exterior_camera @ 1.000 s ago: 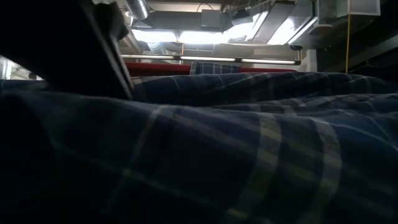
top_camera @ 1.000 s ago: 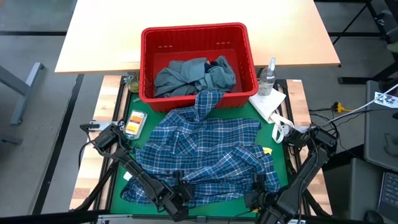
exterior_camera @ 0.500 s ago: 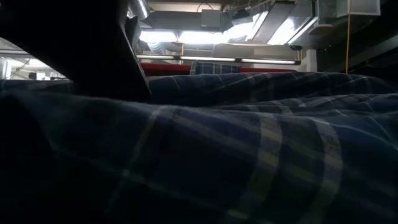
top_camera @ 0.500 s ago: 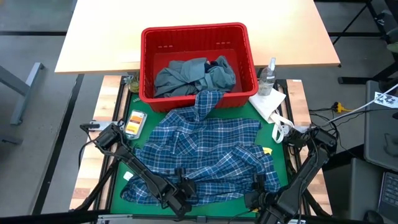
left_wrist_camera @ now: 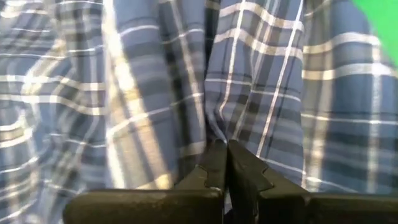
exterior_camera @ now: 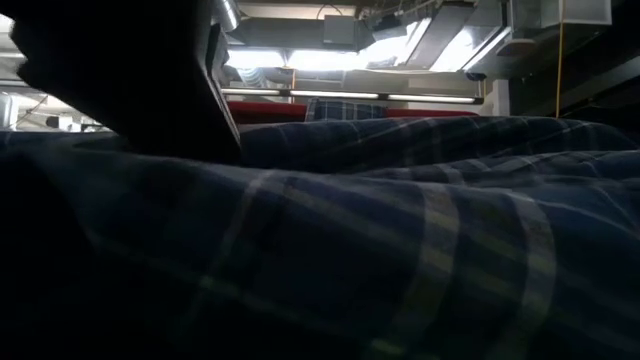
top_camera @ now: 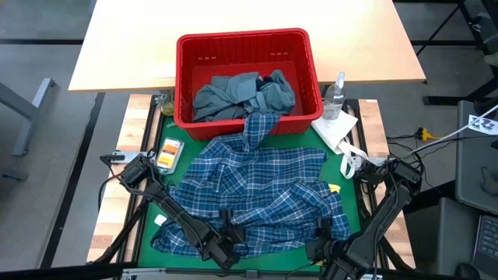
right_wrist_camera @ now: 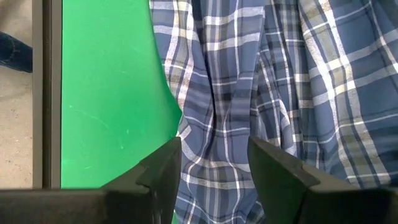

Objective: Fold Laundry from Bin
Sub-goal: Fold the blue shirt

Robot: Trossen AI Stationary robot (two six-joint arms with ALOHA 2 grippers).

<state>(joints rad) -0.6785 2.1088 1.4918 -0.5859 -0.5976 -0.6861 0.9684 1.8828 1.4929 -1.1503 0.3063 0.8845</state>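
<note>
The blue-white plaid shirt (top_camera: 257,194) lies spread and rumpled on the green mat (top_camera: 159,194). One part of it (top_camera: 261,124) is draped over the near rim of the red bin (top_camera: 187,78). Inside the bin lie a grey-blue garment (top_camera: 226,97) and a dark navy one (top_camera: 276,78). My left gripper (top_camera: 227,236) (left_wrist_camera: 225,155) is shut on the shirt near its near edge. My right gripper (top_camera: 323,232) (right_wrist_camera: 214,162) stands open above the shirt's near right edge, beside bare mat, with nothing between its fingers. My left gripper pinches a raised fold of the plaid cloth (left_wrist_camera: 214,134) between its two fingers, close to the shirt's near edge. The fingers slant down at it from the table's near left. How many layers are caught does not show. The rest of the shirt lies slack on the mat.
A spray bottle (top_camera: 336,93) and a white paper towel (top_camera: 336,128) sit right of the bin. A small orange-and-white object (top_camera: 167,154) lies on the mat's left side, and a white object (top_camera: 354,165) at its right edge. A light wooden table top (top_camera: 124,47) stretches behind the bin.
In the low view my left arm's dark shape has edged a little toward the right over the shirt's near part, and the plaid cloth in front of it has shifted slightly. My right gripper has kept still.
</note>
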